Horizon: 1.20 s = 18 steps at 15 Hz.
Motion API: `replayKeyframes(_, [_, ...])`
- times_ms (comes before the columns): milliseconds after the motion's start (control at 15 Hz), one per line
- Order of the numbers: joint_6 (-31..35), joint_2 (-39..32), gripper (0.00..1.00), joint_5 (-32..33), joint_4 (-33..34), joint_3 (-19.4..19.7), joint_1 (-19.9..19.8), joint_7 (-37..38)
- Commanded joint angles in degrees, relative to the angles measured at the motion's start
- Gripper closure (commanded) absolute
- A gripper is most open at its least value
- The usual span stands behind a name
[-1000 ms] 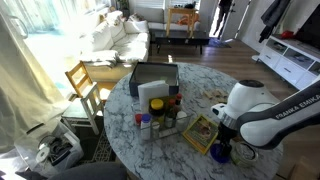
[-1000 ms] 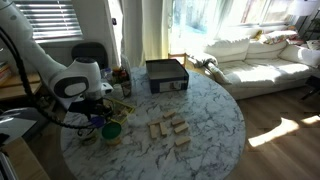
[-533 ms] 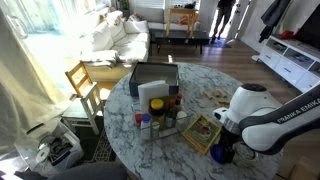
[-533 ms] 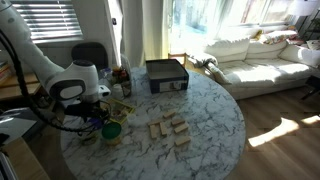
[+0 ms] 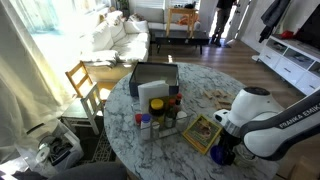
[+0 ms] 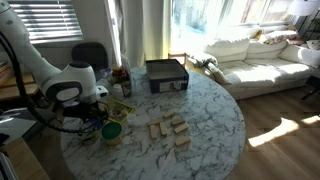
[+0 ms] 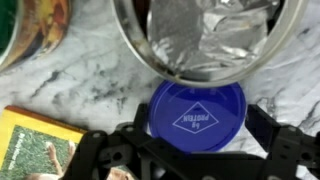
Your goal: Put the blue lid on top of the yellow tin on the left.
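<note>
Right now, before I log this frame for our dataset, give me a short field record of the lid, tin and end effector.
end effector: fingers either side of the blue lid; grip cannot be told
blue lid: flat, logo up, beside the yellow tin, not on it
yellow tin: open, shiny inside
green-topped tin: upper left in wrist view
yellow-green box: lower left in wrist view
table: marbled
</note>
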<state>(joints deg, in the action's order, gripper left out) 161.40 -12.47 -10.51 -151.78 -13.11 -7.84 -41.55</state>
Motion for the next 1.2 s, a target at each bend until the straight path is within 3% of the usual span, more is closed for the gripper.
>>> replayKeyframes(0, [3.44,0.64,0.00,1.09,-2.79,0.66,1.59,1.80])
replayKeyframes(400, [5.79,0.24,0.00,3.18,-3.90,1.01,2.18,4.07])
replayKeyframes(533, [5.61,0.12,0.07,4.07,-3.92,1.16,2.30,4.57])
replayKeyframes(667, [5.91,0.28,0.07,7.05,-4.29,2.64,3.62,6.88])
replayKeyframes(867, [6.30,0.34,0.00,12.20,-4.93,4.74,5.81,11.95])
replayKeyframes(1133, [5.78,0.26,0.00,16.06,-5.03,5.64,7.00,16.31])
